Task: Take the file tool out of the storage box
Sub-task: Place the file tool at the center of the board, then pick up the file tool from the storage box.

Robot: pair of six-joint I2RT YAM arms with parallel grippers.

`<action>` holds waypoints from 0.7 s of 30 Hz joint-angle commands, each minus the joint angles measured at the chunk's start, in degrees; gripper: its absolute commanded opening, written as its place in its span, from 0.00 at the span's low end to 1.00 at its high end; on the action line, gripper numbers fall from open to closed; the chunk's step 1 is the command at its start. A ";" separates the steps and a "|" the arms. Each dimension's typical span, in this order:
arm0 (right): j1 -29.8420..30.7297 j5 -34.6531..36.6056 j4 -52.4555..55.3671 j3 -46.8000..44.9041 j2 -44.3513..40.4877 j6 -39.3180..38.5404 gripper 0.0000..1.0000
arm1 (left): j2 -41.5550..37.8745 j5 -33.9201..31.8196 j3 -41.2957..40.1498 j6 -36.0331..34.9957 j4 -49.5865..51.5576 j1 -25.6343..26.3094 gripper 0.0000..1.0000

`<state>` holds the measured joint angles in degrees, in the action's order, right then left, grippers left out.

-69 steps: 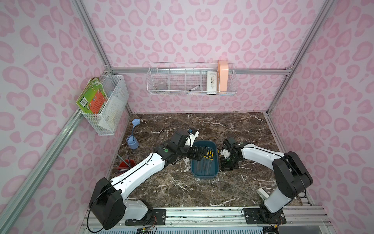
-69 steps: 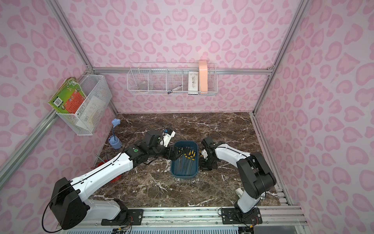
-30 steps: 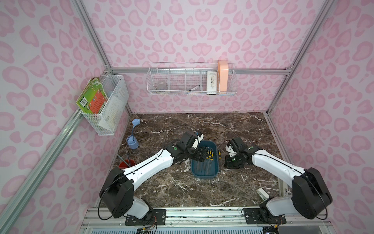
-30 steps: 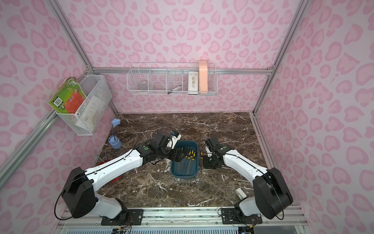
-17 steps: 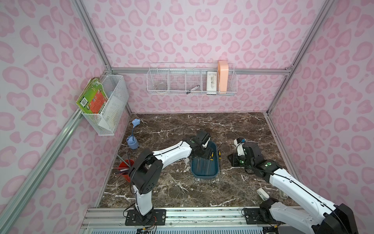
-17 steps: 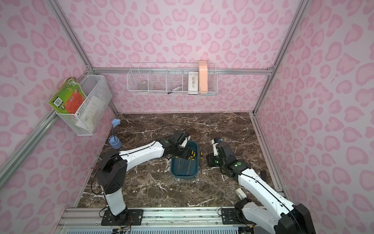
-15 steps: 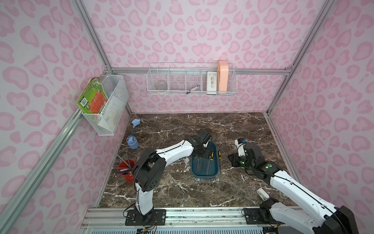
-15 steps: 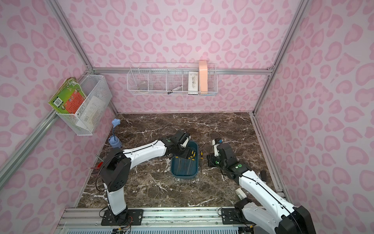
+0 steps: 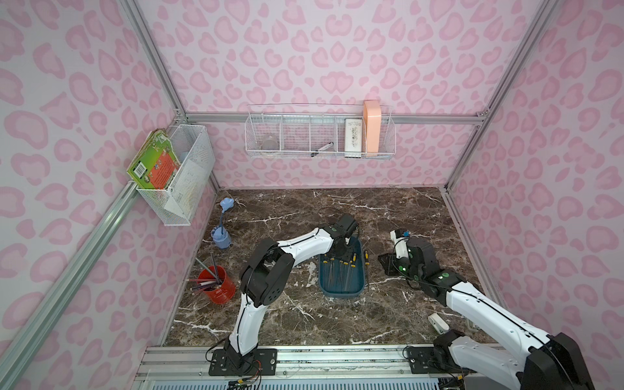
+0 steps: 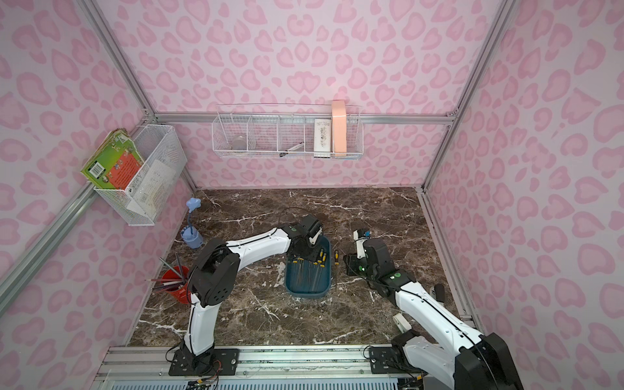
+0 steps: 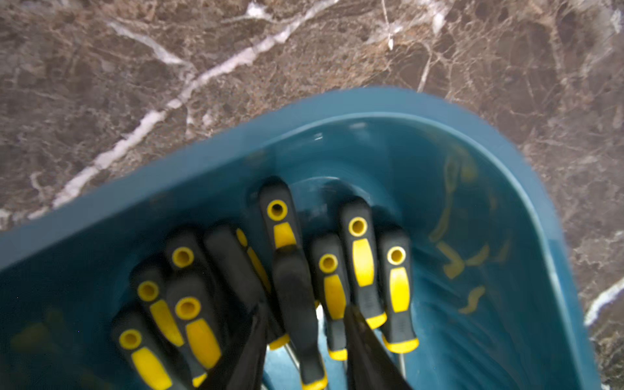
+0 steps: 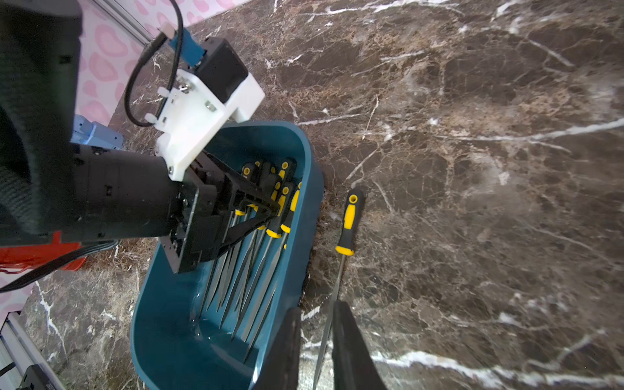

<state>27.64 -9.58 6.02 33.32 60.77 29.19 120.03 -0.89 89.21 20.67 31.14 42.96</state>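
One file tool (image 12: 347,219) lying outside storage box (image 12: 304,152) on tabletop (image 12: 472,169), thin blade running between narrowly parted fingers of right hand (image 12: 317,309); contact unclear. Several more files lying inside box, handles bunching under left hand (image 11: 305,305), half-open fingers straddling black-and-yellow handle (image 11: 293,287), possibly neighbour too. Files likely handling light and stiff; steel blades slim, slick, pointed. Rubbery handle offering surest hold, pinching across middle. Crowding risking double pick.

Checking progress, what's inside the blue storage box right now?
Several yellow-and-black-handled files lie bunched in the storage box, the left pincer straddling one handle. Anything under the pincer is hidden.
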 commanded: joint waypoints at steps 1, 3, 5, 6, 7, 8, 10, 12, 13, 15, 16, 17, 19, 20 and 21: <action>-0.53 -1.14 -1.62 0.06 0.47 -1.04 0.19 | 0.74 0.62 0.95 -0.80 1.47 -0.07 0.38; -0.80 -1.29 -1.54 -0.21 0.83 -1.11 0.20 | 1.27 0.22 1.31 -0.80 1.81 -0.07 0.35; -0.99 -1.56 -1.86 -0.46 1.01 -1.02 0.20 | 1.44 0.10 1.24 -0.80 1.88 -0.11 0.34; -1.08 -1.64 -2.01 -0.62 1.09 -0.98 0.20 | 1.43 0.14 1.14 -0.72 1.76 -0.07 0.34; -1.12 -1.74 -2.15 -0.63 1.15 -0.98 0.20 | 1.52 0.13 1.22 -0.82 1.82 -0.07 0.34; -1.16 -1.91 -2.10 -0.58 1.19 -0.98 0.20 | 1.59 0.10 1.23 -0.80 1.78 -0.07 0.34; -1.16 -2.08 -2.15 -0.60 1.19 -1.01 0.20 | 1.70 -0.04 1.45 -0.80 2.05 -0.16 0.33; -1.18 -1.98 -2.23 -0.78 0.93 -0.98 0.20 | 2.20 0.26 2.05 -0.76 2.58 -0.11 0.32; -1.17 -2.01 -2.23 -0.87 0.80 -1.06 0.20 | 2.38 0.35 2.23 -0.75 2.74 -0.07 0.33; -1.18 -2.10 -2.50 -1.13 0.41 -0.91 0.20 | 2.57 -0.11 2.50 -0.72 3.11 0.02 0.32; -1.14 -2.09 -2.59 -1.23 0.19 -0.80 0.20 | 2.74 -0.46 2.62 -0.63 3.29 0.02 0.28; -1.18 -2.07 -2.70 -1.32 0.06 -0.85 0.20 | 2.92 -0.61 2.79 -0.62 3.53 0.02 0.24; -1.16 -1.89 -2.86 -1.57 -0.13 -0.84 0.20 | 3.24 -0.61 3.16 -0.63 4.05 0.02 0.23; -1.18 -1.84 -2.85 -1.59 -0.13 -0.80 0.20 | 3.16 -0.61 3.17 -0.50 4.11 0.00 0.21; -1.24 -1.93 -2.92 -1.68 -0.08 -0.85 0.20 | 3.04 -0.63 3.08 -0.37 4.10 0.01 0.21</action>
<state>26.50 -11.27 4.95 31.81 60.84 28.42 122.39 -2.00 92.31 20.64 33.08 43.03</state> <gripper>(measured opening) 0.201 0.214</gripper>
